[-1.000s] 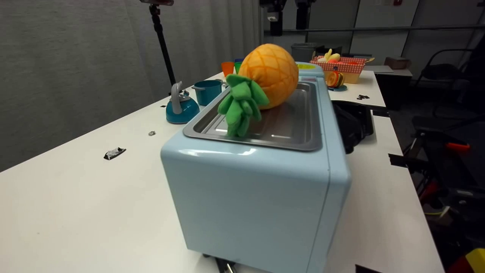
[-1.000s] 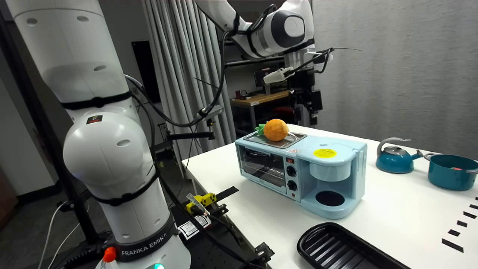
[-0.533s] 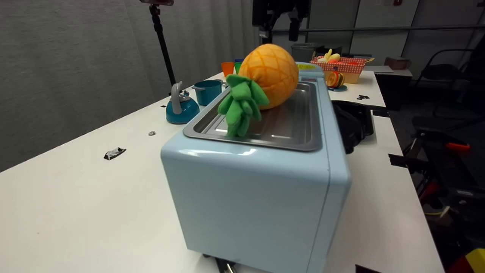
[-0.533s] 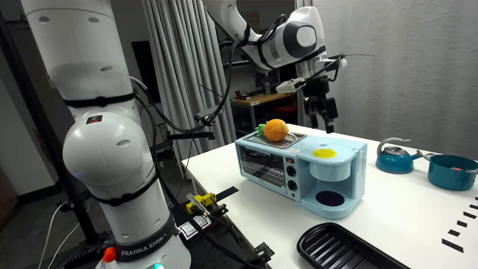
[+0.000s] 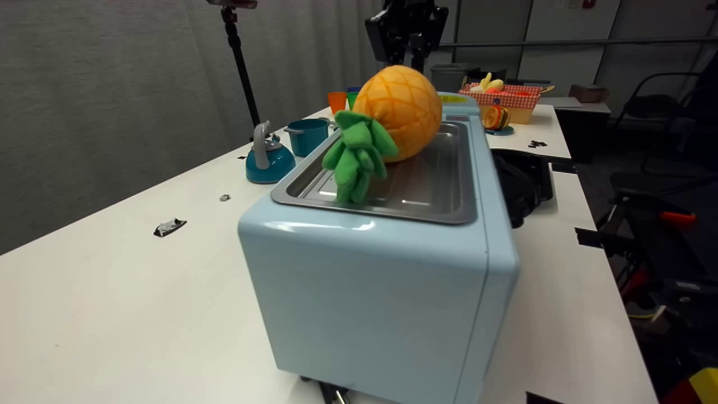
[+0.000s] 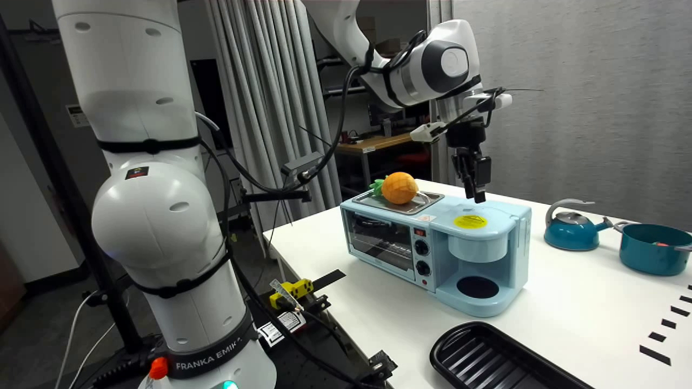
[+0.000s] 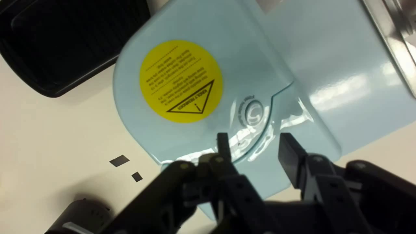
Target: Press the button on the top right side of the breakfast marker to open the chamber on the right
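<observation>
Button (image 7: 253, 113): wrist view, uncovered, near the yellow sticker (image 7: 181, 81).
Gripper (image 7: 254, 146): wrist view, jaws partway apart, holding nothing, clear of the button.
Breakfast maker (image 6: 439, 251): in an exterior view, gripper above its right end, chamber (image 6: 478, 249) closed; we judge the step as alignment, next a straight press with one tip.
Pineapple (image 5: 399, 112): in an exterior view, seems to hide the tips.

arm (image 6: 154, 210) runs up past the top of frame in an exterior view, forearm (image 6: 340, 27) angled back down to the wrist (image 6: 440, 65). gripper (image 7: 255, 146) points down with a slight tilt. wrist view has its fingers (image 7: 289, 157) parted, clear gap between them.
</observation>
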